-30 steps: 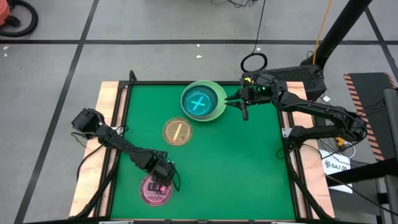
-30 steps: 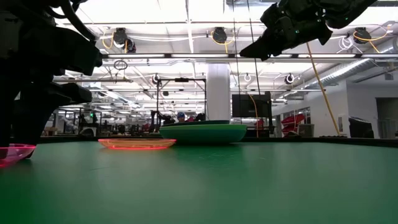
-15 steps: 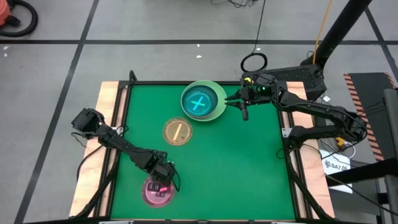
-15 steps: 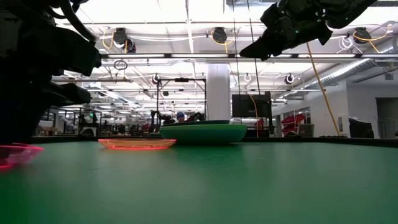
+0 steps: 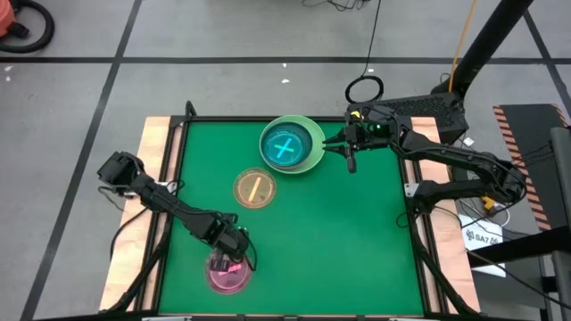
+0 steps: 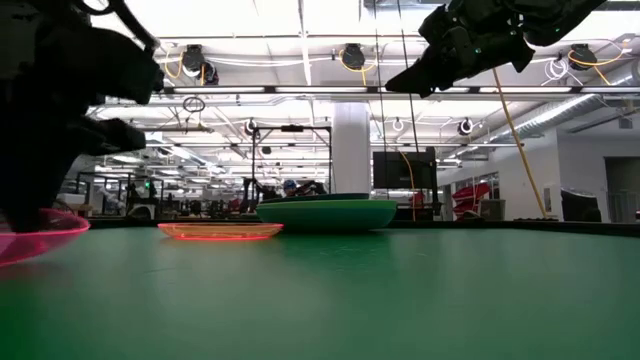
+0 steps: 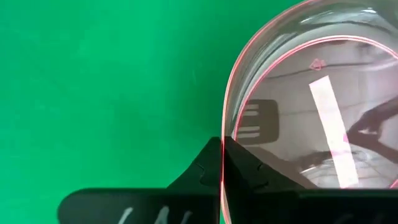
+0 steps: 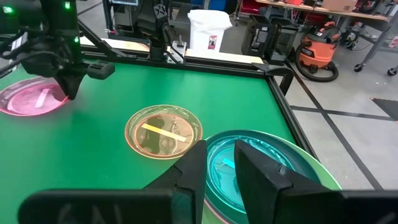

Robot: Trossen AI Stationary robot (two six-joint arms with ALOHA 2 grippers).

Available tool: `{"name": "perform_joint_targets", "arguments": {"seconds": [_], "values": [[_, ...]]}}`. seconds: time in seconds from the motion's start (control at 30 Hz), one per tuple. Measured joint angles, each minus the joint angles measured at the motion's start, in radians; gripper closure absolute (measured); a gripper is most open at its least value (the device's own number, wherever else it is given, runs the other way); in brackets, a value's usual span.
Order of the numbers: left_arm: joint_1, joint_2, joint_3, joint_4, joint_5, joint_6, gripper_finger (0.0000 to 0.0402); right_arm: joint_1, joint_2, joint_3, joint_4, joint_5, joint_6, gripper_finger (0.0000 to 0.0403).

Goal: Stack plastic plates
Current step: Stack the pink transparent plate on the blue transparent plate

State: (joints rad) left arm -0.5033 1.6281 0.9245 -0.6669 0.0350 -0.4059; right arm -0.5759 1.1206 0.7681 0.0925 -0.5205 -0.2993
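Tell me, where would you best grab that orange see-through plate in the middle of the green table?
Probably by its rim. The amber plate lies flat and shallow on the table, so only its thin raised edge gives fingers something to pinch, one inside, one outside. Its near side, facing the left gripper, looks free. That gripper holds the pink plate just so, by the rim.
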Motion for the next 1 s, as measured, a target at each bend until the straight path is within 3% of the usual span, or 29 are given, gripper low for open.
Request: {"name": "perform_joint_targets", "arguments": {"seconds": [0.37, 0.63, 0.83, 1.0], "values": [[0.088, -0.084, 0.000, -0.008, -0.018, -0.021, 0.0398, 0.000, 0.000, 0.000, 0.000, 0.000, 0.000, 0.0328], [0.203, -0.156, 0.000, -0.021, -0.058, 0.053, 0.0398, 0.000, 0.000, 0.000, -0.012, 0.000, 0.000, 0.0328], [0.330, -0.215, 0.000, -0.009, -0.084, 0.132, 0.0398, 0.000, 0.000, 0.000, -0.023, 0.000, 0.000, 0.0328], [0.511, -0.276, 0.000, 0.098, -0.089, 0.153, 0.0398, 0.000, 0.000, 0.000, -0.030, 0.000, 0.000, 0.0328]]}}
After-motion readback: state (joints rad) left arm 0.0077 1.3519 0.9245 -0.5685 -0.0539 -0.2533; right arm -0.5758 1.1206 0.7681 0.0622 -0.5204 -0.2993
